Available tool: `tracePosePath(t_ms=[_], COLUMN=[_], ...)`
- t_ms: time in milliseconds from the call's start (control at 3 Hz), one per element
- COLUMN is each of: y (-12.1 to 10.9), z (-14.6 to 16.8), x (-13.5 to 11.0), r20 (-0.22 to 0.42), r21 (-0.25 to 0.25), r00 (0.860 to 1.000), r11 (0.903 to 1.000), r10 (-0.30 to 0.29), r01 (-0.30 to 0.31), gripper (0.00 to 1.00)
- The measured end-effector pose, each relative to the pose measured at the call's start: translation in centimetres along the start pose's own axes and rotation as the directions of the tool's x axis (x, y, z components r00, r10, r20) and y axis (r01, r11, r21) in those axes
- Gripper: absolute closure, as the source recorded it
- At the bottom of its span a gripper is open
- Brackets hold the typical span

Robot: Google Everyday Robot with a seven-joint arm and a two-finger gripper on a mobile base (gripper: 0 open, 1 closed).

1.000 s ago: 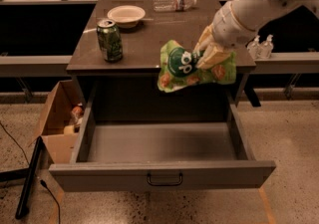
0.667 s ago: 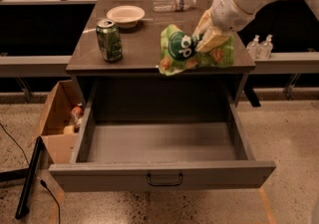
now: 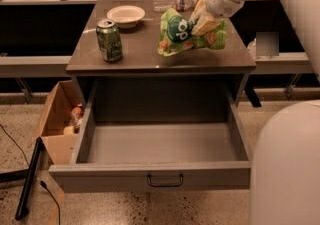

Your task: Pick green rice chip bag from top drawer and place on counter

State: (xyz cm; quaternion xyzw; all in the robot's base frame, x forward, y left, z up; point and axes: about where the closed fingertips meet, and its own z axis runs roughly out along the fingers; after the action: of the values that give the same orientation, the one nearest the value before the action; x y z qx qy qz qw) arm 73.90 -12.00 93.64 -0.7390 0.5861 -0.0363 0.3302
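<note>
The green rice chip bag is a crinkly light-green pouch with a dark green round logo. It hangs in the air over the right half of the counter. My gripper is opening at the bag's right side, coming down from the upper right on a white arm. The top drawer stands pulled fully open below the counter, with nothing in it, and its dark bar handle faces me.
A green soda can stands on the counter's left side. A white bowl and a lying clear bottle sit at its back. An open cardboard box stands on the floor left of the drawer. My white base fills the lower right.
My gripper has lifted the bag up and back, from above the drawer's rear edge to over the counter's right half. The drawer and the other objects have not moved.
</note>
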Motion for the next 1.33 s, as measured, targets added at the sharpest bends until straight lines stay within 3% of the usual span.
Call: tracePosePath(t_ms=[333,667,1000,1333], y=[-2.2,-3.2,-3.0,-1.8], z=[1.6,2.7,3.1,2.5], x=[0.5,1.0,1.2,1.8], r20=[0.009,0.017,0.015,0.007], r21=[0.049,0.076,0.070,0.063], r00=[1.000,0.999,0.999,0.998], r11=[0.9987,0.9967,0.9970,0.9964], r10=[0.012,0.027,0.033,0.055], r01=[-0.012,-0.028,-0.034,-0.056], gripper=[0.59,0.28,0.06,0.00])
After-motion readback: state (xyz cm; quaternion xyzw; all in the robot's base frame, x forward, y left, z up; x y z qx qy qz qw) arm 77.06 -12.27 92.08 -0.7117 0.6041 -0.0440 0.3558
